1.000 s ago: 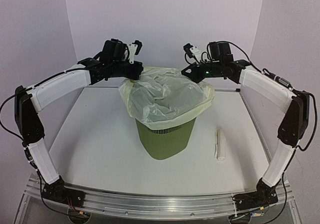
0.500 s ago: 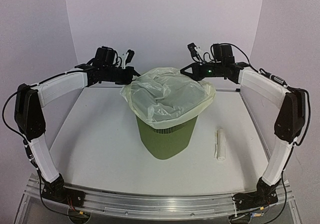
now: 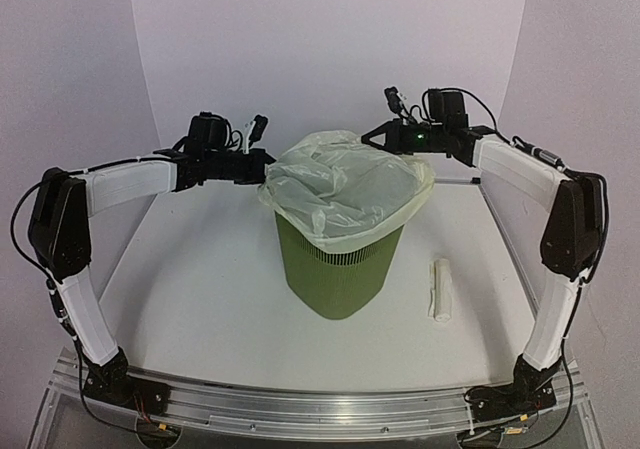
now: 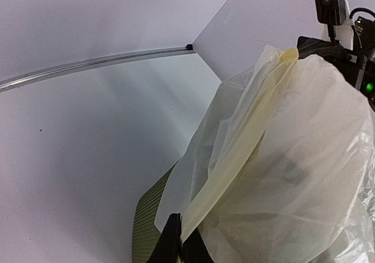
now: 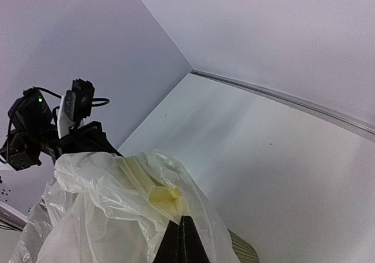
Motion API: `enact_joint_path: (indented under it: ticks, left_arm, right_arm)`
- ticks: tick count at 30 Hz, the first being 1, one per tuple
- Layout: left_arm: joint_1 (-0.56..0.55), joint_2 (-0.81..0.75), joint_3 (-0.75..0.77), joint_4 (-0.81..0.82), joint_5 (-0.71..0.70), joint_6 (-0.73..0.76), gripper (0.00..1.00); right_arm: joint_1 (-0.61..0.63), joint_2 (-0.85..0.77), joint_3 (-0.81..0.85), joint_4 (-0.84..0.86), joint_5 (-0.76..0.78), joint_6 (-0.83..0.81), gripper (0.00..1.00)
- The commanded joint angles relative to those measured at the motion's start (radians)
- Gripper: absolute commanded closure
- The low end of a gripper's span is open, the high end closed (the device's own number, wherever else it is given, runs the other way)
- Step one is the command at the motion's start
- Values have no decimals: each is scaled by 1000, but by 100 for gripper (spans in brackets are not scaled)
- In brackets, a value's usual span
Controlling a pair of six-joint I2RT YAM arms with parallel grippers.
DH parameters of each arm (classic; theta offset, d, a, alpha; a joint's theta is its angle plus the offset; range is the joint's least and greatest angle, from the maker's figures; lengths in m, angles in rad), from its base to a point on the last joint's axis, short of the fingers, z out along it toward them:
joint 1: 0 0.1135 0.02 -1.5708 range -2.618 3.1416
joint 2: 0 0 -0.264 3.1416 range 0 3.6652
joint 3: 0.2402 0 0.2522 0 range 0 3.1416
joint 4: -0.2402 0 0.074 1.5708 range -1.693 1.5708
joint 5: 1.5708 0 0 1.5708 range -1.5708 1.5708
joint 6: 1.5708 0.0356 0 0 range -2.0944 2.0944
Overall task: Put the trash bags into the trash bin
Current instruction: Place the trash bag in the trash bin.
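Observation:
The olive-green trash bin [image 3: 340, 274] stands mid-table, its slatted side also in the left wrist view [image 4: 149, 219]. A pale yellowish translucent trash bag [image 3: 345, 191] is draped over its rim, spread between both arms. My left gripper [image 3: 266, 165] is shut on the bag's left edge, the film pinched between its black fingers [image 4: 170, 242]. My right gripper [image 3: 372, 136] is shut on the bag's far right edge [image 5: 167, 195], holding it slightly above the rim. The bag's inside is hidden.
A rolled white bundle [image 3: 440, 287] lies on the table to the right of the bin. Walls close the table at the back and sides, with a metal strip [image 4: 94, 64] along the table's edge.
Both grippers moved with the bag's edges, the left one lower. The bag's front edge sits slightly higher on the bin and covers less of its top.

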Motion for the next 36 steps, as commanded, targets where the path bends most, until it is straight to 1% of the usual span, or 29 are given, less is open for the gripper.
enact_joint_path:
  ticks: [1, 5, 9, 11, 15, 17, 19, 22, 23, 24, 26, 29, 32, 36]
  left_arm:
    - [63, -58, -85, -70, -52, 10, 100]
    - [63, -75, -129, -16, -51, -16, 100]
    - [62, -99, -234, 108, -31, -39, 100]
    - [61, -108, -292, 191, -5, -50, 100]
    - [62, -97, -370, 309, 11, -72, 100]
    - [58, -86, -386, 341, 29, -82, 100]
    - [51, -81, -408, 379, 30, -82, 100]
    - [25, -78, -441, 406, -40, -45, 100]
    - [14, -78, -453, 419, -65, -37, 98]
    - [5, -81, -466, 434, -81, -29, 97]
    - [-9, -94, -470, 440, -94, -13, 97]
    - [-27, -137, -449, 412, -109, 31, 97]
    - [-38, -159, -411, 367, -114, 72, 97]
    - [-43, -163, -361, 316, -101, 104, 96]
  right_arm:
    - [-74, 101, -21, -339, 64, 134, 100]
    - [-74, 56, -79, -347, -45, 258, 100]
    - [-74, 7, -154, -346, -55, 368, 100]
    - [-77, 4, -158, -346, -54, 413, 100]
    - [-80, 8, -169, -323, -103, 520, 100]
    - [-80, -11, -196, -303, -78, 549, 100]
    - [-81, -37, -224, -288, -21, 566, 100]
    - [-80, -62, -241, -282, 39, 563, 100]
    - [-80, -67, -237, -282, 48, 559, 100]
    - [-80, -72, -227, -283, 52, 552, 96]
    - [-80, -82, -185, -284, 71, 535, 84]
    - [-81, -101, -114, -287, 111, 513, 68]
    - [-84, -119, -47, -291, 150, 490, 61]
    - [-100, -154, -14, -296, 177, 484, 52]
